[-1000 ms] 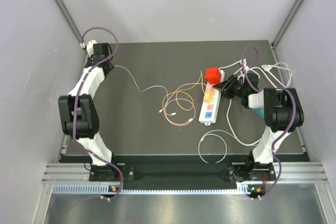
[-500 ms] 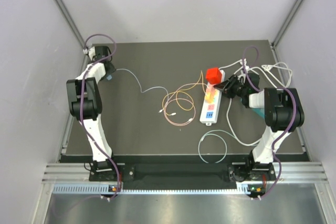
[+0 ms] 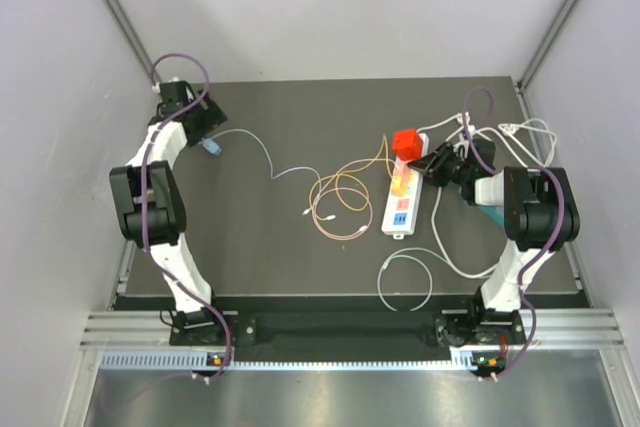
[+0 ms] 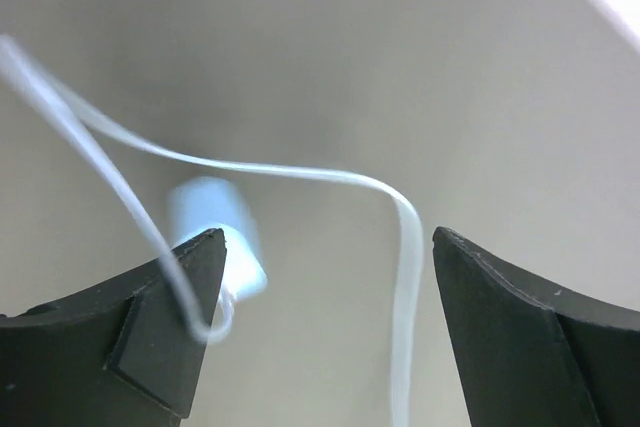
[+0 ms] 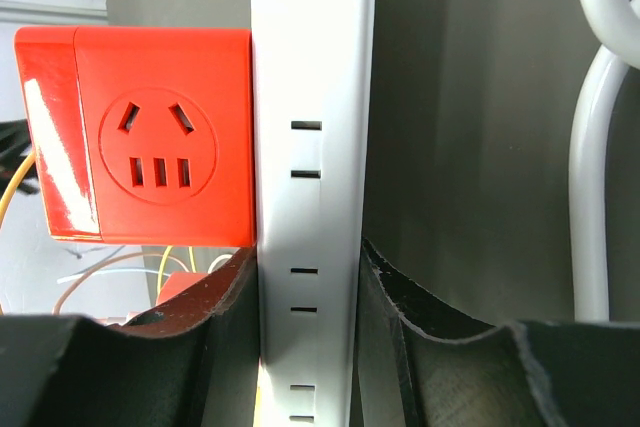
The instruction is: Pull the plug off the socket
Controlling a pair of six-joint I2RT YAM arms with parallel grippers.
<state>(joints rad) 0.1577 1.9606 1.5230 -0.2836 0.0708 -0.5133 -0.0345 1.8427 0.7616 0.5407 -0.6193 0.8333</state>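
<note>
A small light-blue plug [image 3: 213, 148] on a thin white cable [image 3: 262, 162] lies on the dark table at the far left, well apart from the socket. It shows blurred in the left wrist view as the plug [image 4: 215, 232], below and beside the left fingertip. My left gripper [image 3: 200, 119] [image 4: 330, 247] hovers over it, open, with only the cable [image 4: 300, 169] crossing between its fingers. The socket is a white power strip [image 3: 400, 192] [image 5: 310, 197] with a red cube adapter [image 3: 406, 141] [image 5: 150, 137] on its far end. My right gripper [image 3: 432, 162] [image 5: 308, 267] is shut on the strip's sides.
Thin orange and yellow wires [image 3: 340, 197] coil left of the strip. Thick white cables [image 3: 420, 267] [image 3: 520, 137] loop at the front right and bunch behind the right arm. Grey walls close in the table on three sides.
My left gripper has opened wide and let the light-blue plug drop onto the table at the far left. The left arm has shifted its pose. The right arm has stayed still.
</note>
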